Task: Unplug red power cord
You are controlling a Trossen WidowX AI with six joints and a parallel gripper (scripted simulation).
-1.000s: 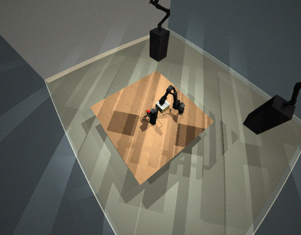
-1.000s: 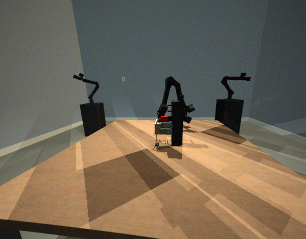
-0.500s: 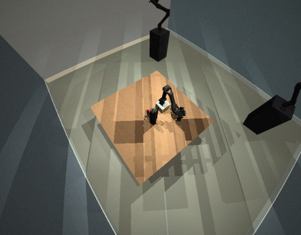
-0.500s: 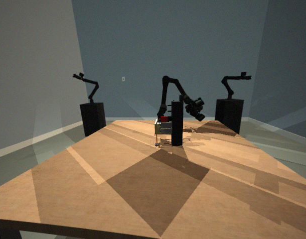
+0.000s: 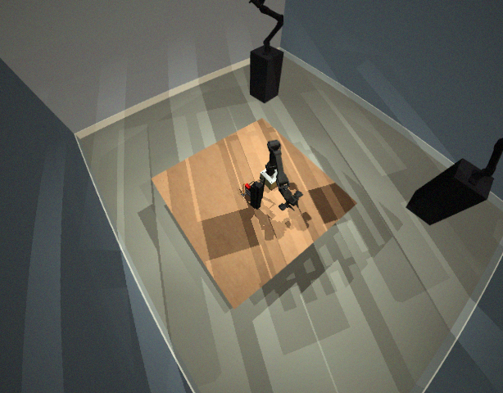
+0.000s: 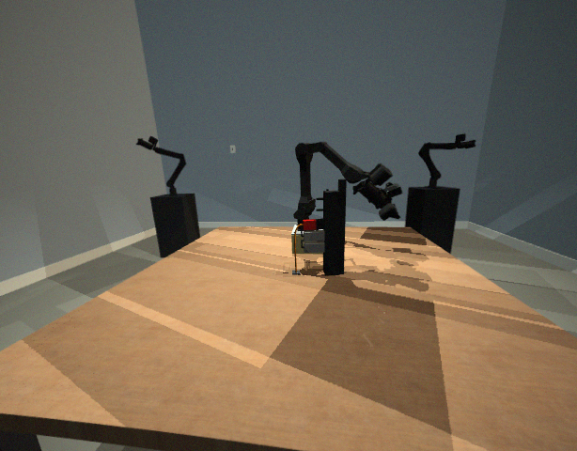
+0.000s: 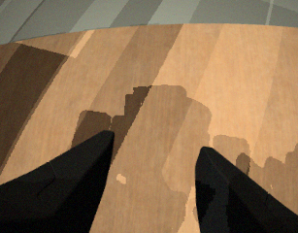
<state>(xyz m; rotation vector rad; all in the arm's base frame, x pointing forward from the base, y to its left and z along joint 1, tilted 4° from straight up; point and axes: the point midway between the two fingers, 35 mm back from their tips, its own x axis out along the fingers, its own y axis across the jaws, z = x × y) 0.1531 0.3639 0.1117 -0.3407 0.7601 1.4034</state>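
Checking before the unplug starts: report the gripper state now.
Gripper: partly closed, holding nothing; only bare table shows between its fingers, away from the red plug.
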